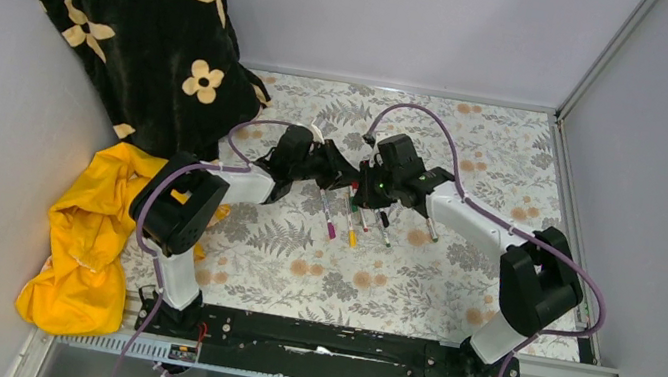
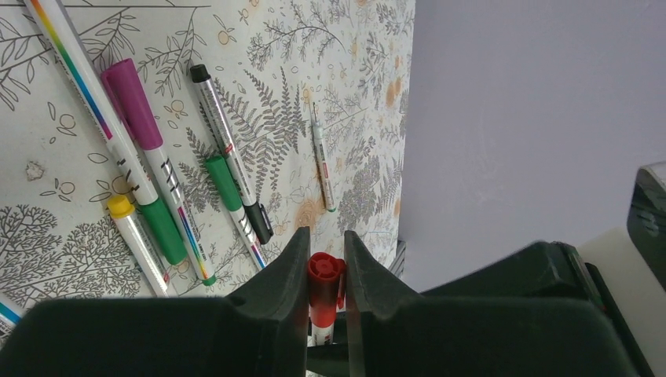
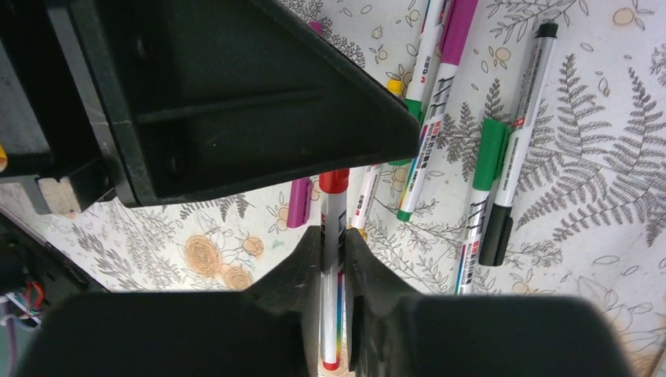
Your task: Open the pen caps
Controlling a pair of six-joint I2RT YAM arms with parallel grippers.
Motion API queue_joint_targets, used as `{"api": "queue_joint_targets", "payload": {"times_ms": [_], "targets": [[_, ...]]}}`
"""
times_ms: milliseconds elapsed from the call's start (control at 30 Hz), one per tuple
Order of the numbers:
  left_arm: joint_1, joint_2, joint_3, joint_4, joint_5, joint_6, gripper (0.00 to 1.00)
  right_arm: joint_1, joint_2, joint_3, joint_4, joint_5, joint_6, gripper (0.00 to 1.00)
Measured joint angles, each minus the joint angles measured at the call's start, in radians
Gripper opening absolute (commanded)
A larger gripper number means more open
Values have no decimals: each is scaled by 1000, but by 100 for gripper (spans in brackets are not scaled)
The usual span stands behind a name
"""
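Note:
My left gripper [image 1: 342, 177] and right gripper [image 1: 369, 186] meet above the table's middle on one red pen. In the left wrist view the left gripper [image 2: 323, 253] is shut on the red cap [image 2: 325, 284], with the white barrel showing just below it. In the right wrist view the right gripper [image 3: 334, 240] is shut on that pen's whitish barrel [image 3: 333, 259]. The red cap [image 3: 334, 181] still sits on the barrel's end and runs up into the left gripper's body. Several capped pens [image 1: 351, 223] lie below, with magenta [image 2: 131, 103], green [image 2: 163, 230], yellow [image 2: 120, 206] and black [image 2: 259, 223] caps.
A black flowered blanket [image 1: 126, 4] is heaped at the back left, and a yellow cloth [image 1: 89, 241] lies at the left edge. One thin pen [image 1: 430, 229] lies apart to the right of the group. Grey walls close in the floral table cover [image 1: 478, 151].

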Motion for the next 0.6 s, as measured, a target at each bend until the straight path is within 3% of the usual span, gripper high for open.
{"api": "queue_joint_targets", "payload": {"times_ms": [33, 600], "targets": [[0, 0, 1, 0, 0, 0, 0, 0, 3, 0, 1, -1, 1, 0], [21, 37, 75, -79, -5, 8, 0, -3, -28, -64, 91, 37, 4, 0]]}}
